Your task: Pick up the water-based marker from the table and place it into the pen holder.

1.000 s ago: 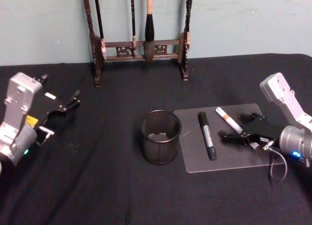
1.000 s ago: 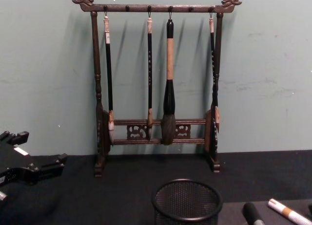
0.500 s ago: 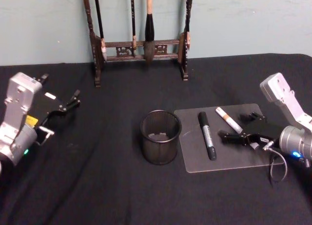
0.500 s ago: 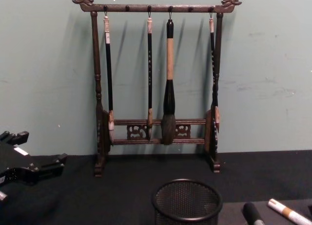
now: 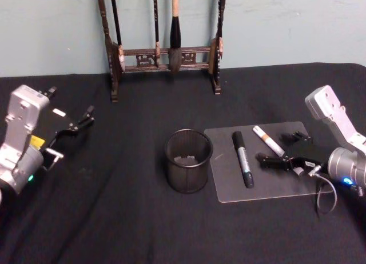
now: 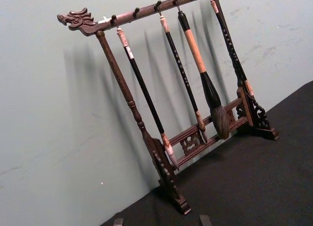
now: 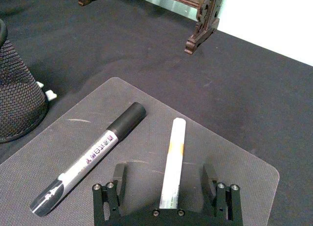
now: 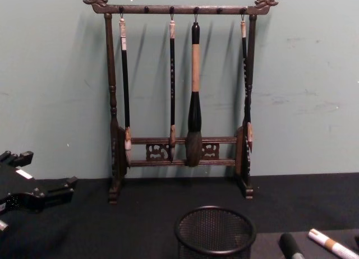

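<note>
Fingers (image 7: 119,181) of right gripper (image 5: 272,147) open astride white marker (image 7: 173,147) on mat (image 5: 286,187) near right edge of tabletop (image 5: 114,218): lower squarely, close mid-barrel, lift level. Left gripper (image 5: 82,121) parked, open, left edge.

Two markers are lying on one clear mat (image 5: 274,185), just right of the pen holder (image 5: 188,161): one black-capped marker (image 5: 242,160), one white marker (image 5: 267,140). One pen holder is standing on the table (image 5: 114,218). Behind it, one brush rack (image 8: 179,9) is carrying four brushes (image 8: 194,102). Two hands are showing: left hand (image 5: 68,104), right hand (image 5: 273,147).
</note>
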Robot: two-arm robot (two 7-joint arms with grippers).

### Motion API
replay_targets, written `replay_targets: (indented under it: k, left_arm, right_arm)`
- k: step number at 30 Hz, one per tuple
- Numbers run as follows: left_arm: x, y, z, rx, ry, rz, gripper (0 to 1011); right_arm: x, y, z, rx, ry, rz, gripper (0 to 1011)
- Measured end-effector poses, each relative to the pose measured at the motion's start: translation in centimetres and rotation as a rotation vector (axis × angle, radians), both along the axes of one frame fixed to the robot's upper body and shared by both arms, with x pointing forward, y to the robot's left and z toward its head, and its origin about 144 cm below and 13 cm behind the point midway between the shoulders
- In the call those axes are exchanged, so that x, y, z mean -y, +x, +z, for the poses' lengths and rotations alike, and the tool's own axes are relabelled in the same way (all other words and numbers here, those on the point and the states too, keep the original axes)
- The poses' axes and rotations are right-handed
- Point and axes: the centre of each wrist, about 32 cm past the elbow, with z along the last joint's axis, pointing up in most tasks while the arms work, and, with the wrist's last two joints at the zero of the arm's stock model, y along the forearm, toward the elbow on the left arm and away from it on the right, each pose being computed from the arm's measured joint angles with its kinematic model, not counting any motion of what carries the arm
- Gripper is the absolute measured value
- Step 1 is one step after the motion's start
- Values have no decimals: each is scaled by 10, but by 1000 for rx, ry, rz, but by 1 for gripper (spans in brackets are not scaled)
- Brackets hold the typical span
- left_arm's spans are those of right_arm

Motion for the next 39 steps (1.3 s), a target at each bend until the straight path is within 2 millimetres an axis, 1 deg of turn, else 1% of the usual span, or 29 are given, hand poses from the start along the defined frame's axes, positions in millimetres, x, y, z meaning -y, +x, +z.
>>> replay_targets:
  k: [31,35,36,38,39]
  left_arm:
    - [0,0,0,0,0,0,1001]
    - [0,0,0,0,0,0,1001]
    - [0,0,0,0,0,0,1001]
    - [0,0,0,0,0,0,1001]
    - [0,0,0,0,0,0,1001]
  right_arm:
    - [1,0,-1,-13,8,-3,1000]
    - [0,0,-1,-13,7,-2,950]
    - [0,0,-1,-13,7,-2,909]
    - [0,0,-1,-13,7,-2,882]
    - [0,0,-1,-12,7,-2,836]
